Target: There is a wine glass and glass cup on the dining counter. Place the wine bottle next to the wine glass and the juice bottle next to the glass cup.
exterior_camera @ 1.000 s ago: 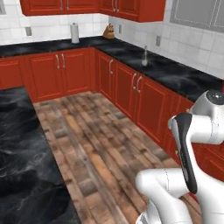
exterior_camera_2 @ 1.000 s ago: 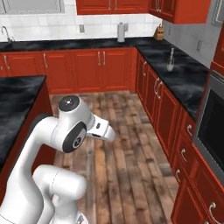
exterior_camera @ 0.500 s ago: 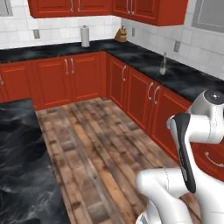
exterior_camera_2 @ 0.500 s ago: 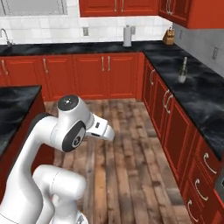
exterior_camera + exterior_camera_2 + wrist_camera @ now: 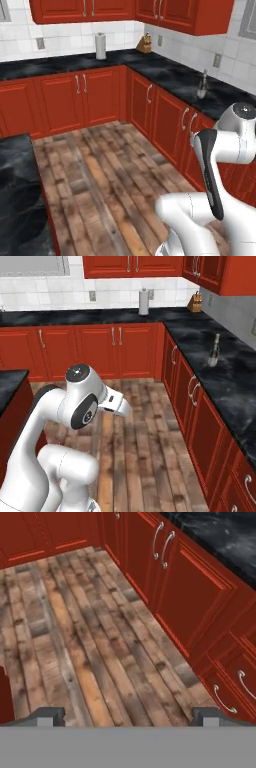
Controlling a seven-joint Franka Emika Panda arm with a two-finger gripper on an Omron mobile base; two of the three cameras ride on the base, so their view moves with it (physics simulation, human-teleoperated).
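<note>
The wine bottle (image 5: 214, 351), slim and dark with a pale neck, stands upright on the black counter along the right wall, and it appears again as the wine bottle (image 5: 202, 85). A corner of the dining counter (image 5: 15, 200), black veined marble on a red base, lies at the lower left, also seen as the dining counter (image 5: 7, 381). My gripper (image 5: 128, 717) is open with nothing between its fingertips (image 5: 47, 714), and it looks down at the wooden floor beside the red cabinets, far from the bottle. The juice bottle, wine glass and glass cup are out of view.
A paper towel roll (image 5: 100, 46) and a knife block (image 5: 145, 44) stand on the back counter near the corner. Red base cabinets (image 5: 197, 406) with metal handles line the back and right walls. Wooden floor (image 5: 100, 170) runs between them and the island.
The whole picture has shifted in both base views, so the base has moved and turned. The arm holds the same pose and the gripper stays open.
</note>
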